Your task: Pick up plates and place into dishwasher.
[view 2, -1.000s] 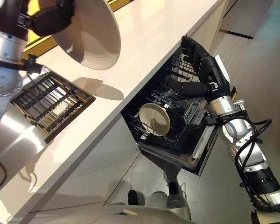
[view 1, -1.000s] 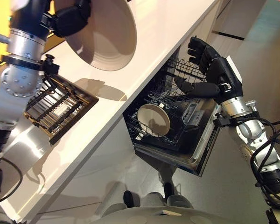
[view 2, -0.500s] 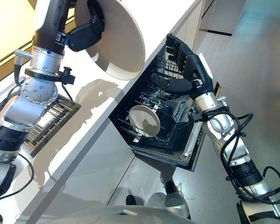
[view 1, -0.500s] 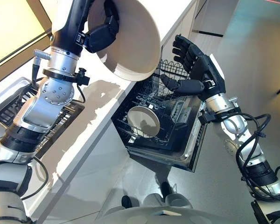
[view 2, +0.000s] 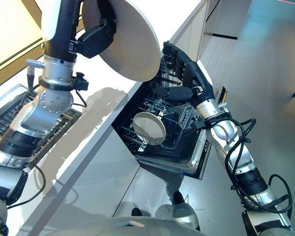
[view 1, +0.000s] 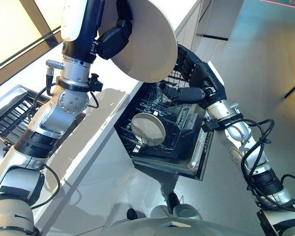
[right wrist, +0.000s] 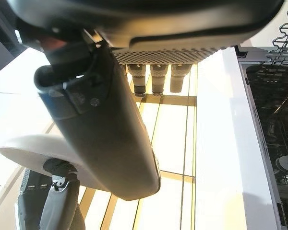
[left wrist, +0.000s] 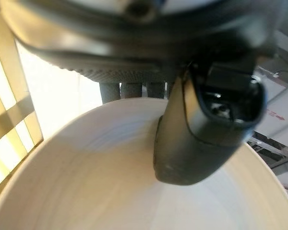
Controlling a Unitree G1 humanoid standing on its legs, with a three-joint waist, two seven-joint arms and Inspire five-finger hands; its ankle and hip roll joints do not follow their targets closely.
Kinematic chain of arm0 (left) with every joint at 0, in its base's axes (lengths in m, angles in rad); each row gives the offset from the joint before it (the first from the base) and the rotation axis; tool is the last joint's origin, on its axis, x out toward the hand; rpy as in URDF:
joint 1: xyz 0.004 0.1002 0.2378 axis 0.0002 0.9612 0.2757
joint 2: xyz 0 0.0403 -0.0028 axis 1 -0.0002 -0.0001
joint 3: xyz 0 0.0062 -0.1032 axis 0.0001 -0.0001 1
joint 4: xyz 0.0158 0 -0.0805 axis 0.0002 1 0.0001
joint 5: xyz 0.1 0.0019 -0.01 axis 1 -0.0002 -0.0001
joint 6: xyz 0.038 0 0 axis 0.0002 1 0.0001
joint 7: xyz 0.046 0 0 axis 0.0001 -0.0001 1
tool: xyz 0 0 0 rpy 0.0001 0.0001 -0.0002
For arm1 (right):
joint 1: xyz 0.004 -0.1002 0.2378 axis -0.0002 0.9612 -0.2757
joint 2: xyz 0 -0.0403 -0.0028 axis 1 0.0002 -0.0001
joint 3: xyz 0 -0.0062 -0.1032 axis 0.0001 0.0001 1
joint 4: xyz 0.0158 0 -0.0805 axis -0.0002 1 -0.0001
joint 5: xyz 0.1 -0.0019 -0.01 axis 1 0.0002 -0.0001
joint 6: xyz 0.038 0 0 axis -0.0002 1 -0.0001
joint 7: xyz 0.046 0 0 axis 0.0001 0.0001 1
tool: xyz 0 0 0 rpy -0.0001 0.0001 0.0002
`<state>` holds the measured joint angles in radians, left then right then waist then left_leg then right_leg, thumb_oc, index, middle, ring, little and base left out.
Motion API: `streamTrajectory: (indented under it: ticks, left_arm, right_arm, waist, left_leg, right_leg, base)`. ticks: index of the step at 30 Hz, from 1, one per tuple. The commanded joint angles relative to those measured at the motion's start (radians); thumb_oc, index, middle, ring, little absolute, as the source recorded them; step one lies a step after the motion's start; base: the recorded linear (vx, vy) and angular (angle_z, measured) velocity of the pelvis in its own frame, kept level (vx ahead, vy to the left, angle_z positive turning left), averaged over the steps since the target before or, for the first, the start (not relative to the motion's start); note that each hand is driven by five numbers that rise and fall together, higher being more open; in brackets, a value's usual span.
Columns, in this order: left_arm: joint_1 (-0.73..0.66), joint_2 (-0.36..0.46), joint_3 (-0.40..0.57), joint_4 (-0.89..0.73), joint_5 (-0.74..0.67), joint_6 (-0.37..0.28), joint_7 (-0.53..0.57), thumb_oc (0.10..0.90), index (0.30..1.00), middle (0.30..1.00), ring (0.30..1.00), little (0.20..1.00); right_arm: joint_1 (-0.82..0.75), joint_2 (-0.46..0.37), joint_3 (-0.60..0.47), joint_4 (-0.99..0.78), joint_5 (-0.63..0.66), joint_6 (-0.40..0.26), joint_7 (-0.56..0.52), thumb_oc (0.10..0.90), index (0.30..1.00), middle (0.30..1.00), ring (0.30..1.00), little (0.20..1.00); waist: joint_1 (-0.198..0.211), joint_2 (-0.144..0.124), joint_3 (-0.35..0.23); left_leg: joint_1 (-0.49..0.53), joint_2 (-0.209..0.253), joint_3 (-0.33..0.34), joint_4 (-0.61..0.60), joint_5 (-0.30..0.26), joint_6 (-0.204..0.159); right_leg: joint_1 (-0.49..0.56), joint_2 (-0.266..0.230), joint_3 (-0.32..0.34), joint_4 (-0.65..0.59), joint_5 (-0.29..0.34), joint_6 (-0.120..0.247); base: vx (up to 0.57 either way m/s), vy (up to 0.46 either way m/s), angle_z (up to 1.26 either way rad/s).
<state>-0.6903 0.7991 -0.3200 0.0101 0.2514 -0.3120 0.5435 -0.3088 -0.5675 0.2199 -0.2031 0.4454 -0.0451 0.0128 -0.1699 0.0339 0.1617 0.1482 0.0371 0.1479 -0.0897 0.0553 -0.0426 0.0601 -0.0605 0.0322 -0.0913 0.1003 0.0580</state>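
Left hand [view 1: 115,39] clamps the cream plate's [view 1: 147,44] rim — thumb inside, fingers behind — tilting it above the counter edge toward the dishwasher rack [view 1: 160,125]. Right hand [view 1: 194,81], fingers apparently spread, waits alongside — probably to receive.

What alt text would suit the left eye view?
The left hand holds a plate above the counter edge, near the open dishwasher, where another plate stands. The open right hand hovers over the rack.
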Motion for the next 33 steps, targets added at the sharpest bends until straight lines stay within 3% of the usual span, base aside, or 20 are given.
streamTrajectory:
  ticks: [1, 7, 22, 33]
  left_arm:
    - [-0.198, 0.012, -0.018, 0.083, 0.032, -0.056, 0.125, 0.1, 0.3, 0.3, 0.3, 0.2]
    - [-0.199, 0.021, -0.024, 0.097, 0.089, -0.076, 0.163, 0.1, 0.3, 0.3, 0.3, 0.2]
    - [-0.164, 0.011, -0.02, 0.127, 0.065, -0.113, 0.164, 0.1, 0.3, 0.3, 0.3, 0.2]
    - [-0.045, -0.09, 0.012, 0.165, 0.094, -0.178, 0.204, 0.1, 0.3, 0.3, 0.3, 0.2]
  right_arm:
    - [-0.107, 0.018, 0.009, -0.062, 0.049, -0.077, 0.012, 0.8, 0.9, 0.9, 0.9, 0.9]
    - [-0.096, 0.025, 0.007, -0.068, 0.061, -0.07, 0.027, 0.8, 0.9, 0.9, 0.9, 0.9]
    - [-0.093, 0.037, -0.006, -0.067, 0.071, -0.078, 0.028, 0.8, 0.9, 0.9, 0.9, 0.9]
    - [-0.108, 0.066, -0.052, -0.064, 0.063, -0.139, -0.016, 0.8, 0.9, 0.9, 0.9, 0.9]
  waist:
    - [-0.004, -0.017, -0.113]
    - [-0.007, -0.02, -0.117]
    - [-0.009, -0.018, -0.118]
    - [-0.002, -0.031, -0.116]
  left_leg:
    - [0.02, -0.062, -0.014, 0.002, -0.07, 0.03]
    - [0.022, -0.061, -0.012, 0.002, -0.072, 0.031]
    - [0.022, -0.06, -0.01, 0.002, -0.071, 0.033]
    - [0.022, -0.058, -0.012, 0.002, -0.063, 0.034]
  right_leg:
    - [0.038, 0.053, -0.025, 0.015, -0.026, 0.032]
    - [0.039, 0.055, -0.022, 0.015, -0.027, 0.031]
    - [0.039, 0.058, -0.017, 0.015, -0.027, 0.028]
    - [0.036, 0.06, -0.016, 0.014, -0.016, 0.024]
  base:
    - [0.05, 0.005, -0.05]
    - [0.01, -0.009, -0.04]
    - [0.0, -0.001, 0.0]
    - [-0.01, -0.006, 0.0]
